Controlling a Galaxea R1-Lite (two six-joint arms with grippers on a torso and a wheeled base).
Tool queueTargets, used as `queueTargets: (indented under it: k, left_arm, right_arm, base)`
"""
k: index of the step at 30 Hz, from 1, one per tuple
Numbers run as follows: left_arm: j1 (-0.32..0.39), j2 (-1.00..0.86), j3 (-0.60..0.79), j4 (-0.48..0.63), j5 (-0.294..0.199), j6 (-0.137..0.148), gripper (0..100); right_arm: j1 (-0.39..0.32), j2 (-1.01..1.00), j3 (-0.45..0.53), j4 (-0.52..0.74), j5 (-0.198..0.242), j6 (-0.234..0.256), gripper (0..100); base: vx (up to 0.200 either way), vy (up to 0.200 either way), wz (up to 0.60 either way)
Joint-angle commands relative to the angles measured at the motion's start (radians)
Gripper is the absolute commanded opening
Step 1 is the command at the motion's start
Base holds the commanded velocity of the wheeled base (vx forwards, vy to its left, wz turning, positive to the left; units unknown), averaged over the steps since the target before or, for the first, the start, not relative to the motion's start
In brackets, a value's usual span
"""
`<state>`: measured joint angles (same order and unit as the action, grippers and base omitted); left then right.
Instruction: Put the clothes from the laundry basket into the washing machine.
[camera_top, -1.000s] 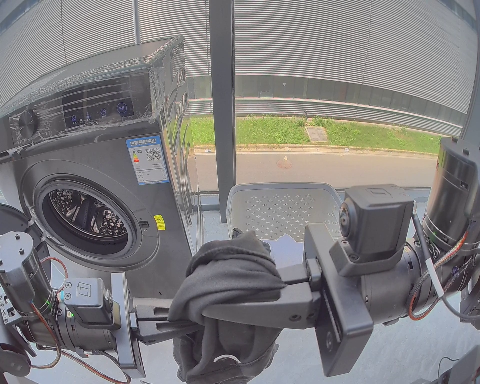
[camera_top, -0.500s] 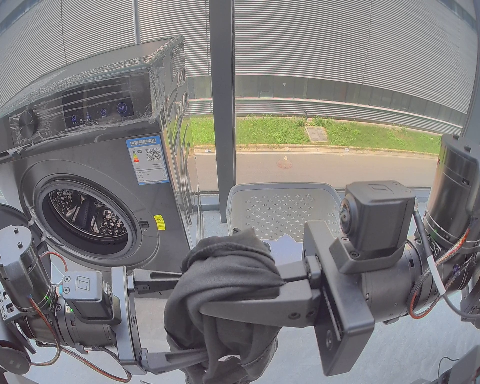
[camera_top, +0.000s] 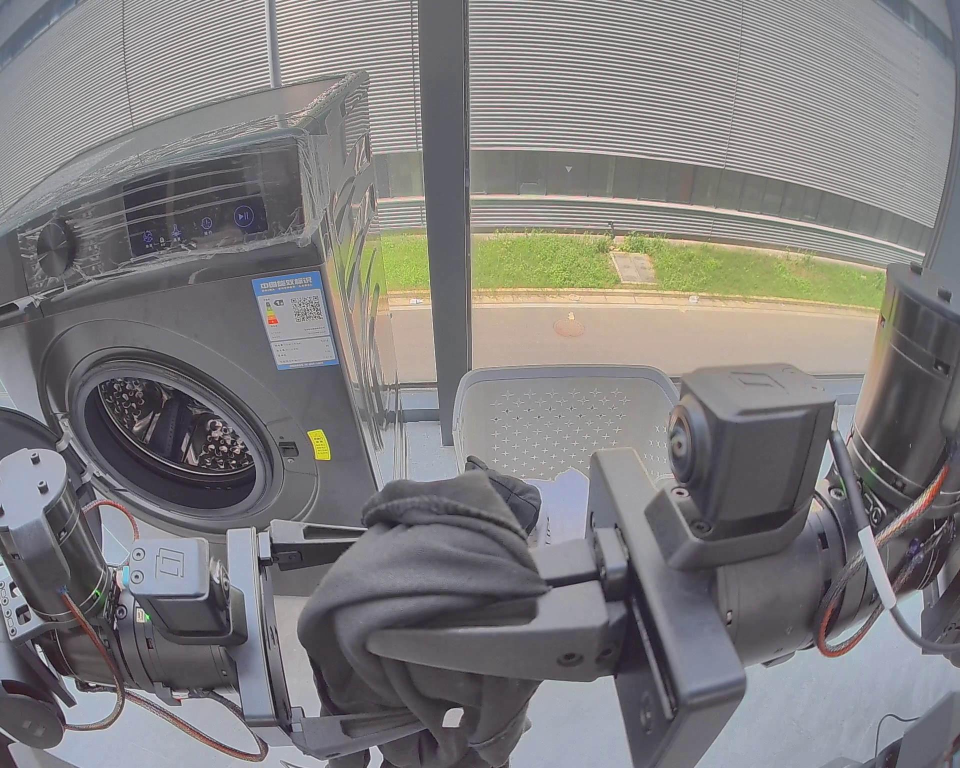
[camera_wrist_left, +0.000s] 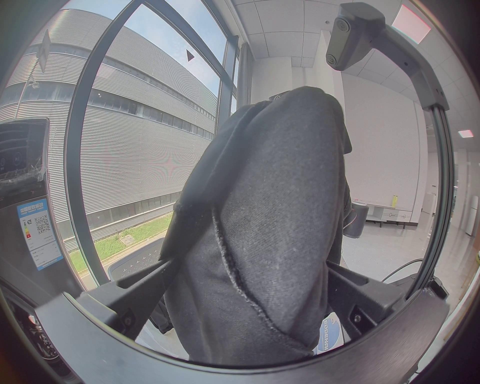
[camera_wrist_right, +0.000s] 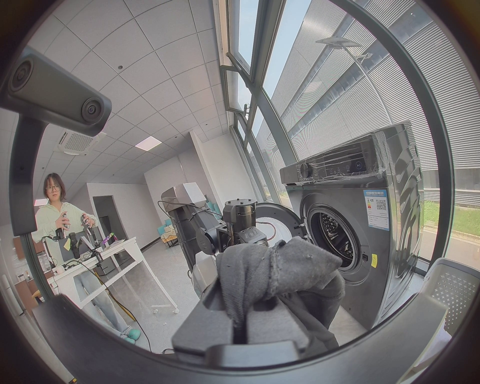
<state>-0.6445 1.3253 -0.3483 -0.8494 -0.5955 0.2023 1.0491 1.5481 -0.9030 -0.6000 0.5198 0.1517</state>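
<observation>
Gripping a dark garment (camera_top: 440, 560) tight with the right gripper (camera_wrist_right: 241, 312), fingers clamped on the bunched cloth, rest draped over and dangling. Left gripper (camera_wrist_left: 252, 270) gaping wide around the hanging part, one finger either side, touching or not, can't tell. Held up mid-air, near the open washer (camera_top: 200, 330), basket (camera_top: 560, 400) just behind.

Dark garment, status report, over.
Right hand shut on dark garment, held aloft. Left hand open, fingers straddling it. Washing machine open, nothing blocking its mouth.
</observation>
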Motion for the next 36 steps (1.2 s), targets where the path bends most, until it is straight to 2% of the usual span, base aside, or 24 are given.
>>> queueTargets:
  k: [1, 2, 3, 13, 16, 17, 18, 21, 25, 26, 31, 36]
  left_arm:
    - [0.0, -0.001, 0.002, 0.0, 0.0, 0.0, 100]
    - [0.002, -0.001, 0.003, 0.0, 0.002, 0.0, 100]
    - [0.002, -0.001, 0.003, 0.0, 0.003, 0.0, 0]
    - [0.002, -0.005, -0.001, -0.002, 0.003, 0.0, 0]
    - [0.002, -0.014, -0.001, -0.004, 0.003, -0.001, 0]
    - [0.002, -0.018, -0.001, -0.004, 0.003, 0.0, 0]
    - [0.003, -0.021, -0.001, -0.004, 0.003, 0.0, 0]
    - [0.005, -0.029, -0.001, -0.005, 0.005, 0.0, 0]
    - [0.008, -0.029, -0.003, -0.007, 0.005, -0.001, 0]
    - [0.008, -0.029, -0.009, -0.005, 0.005, -0.001, 0]
    - [0.02, -0.026, -0.043, -0.005, 0.006, -0.003, 0]
    - [0.063, -0.028, -0.061, -0.005, 0.01, -0.004, 0]
  right_arm:
    - [0.006, 0.003, 0.001, -0.001, 0.0, 0.0, 0]
    - [0.006, 0.003, 0.001, -0.001, 0.0, 0.0, 0]
    - [0.006, 0.003, 0.003, 0.0, 0.0, 0.0, 0]
    - [0.006, 0.001, 0.01, 0.0, -0.004, 0.002, 0]
    - [-0.024, 0.006, 0.021, -0.001, -0.044, 0.002, 0]
    - [-0.064, 0.02, 0.024, -0.001, -0.069, 0.0, 0]
    - [-0.086, 0.03, 0.024, -0.001, -0.075, 0.0, 0]
    - [-0.132, 0.046, 0.016, -0.001, -0.076, -0.001, 0]
    - [-0.135, 0.046, 0.019, -0.001, -0.069, -0.001, 0]
    - [-0.132, 0.046, 0.018, -0.001, -0.069, -0.001, 100]
    - [-0.146, 0.032, 0.05, -0.001, -0.076, 0.0, 100]
    - [-0.186, -0.028, 0.13, -0.001, -0.075, -0.001, 100]
  base:
    - [0.0, 0.0, 0.0]
    - [0.0, 0.0, 0.0]
    - [0.0, 0.0, 0.0]
    - [0.0, 0.0, 0.0]
    - [0.0, 0.0, 0.0]
    - [0.0, 0.0, 0.0]
    - [0.0, 0.0, 0.0]
    - [0.0, 0.0, 0.0]
    - [0.0, 0.0, 0.0]
    - [0.0, 0.0, 0.0]
    - [0.0, 0.0, 0.0]
    - [0.0, 0.0, 0.0]
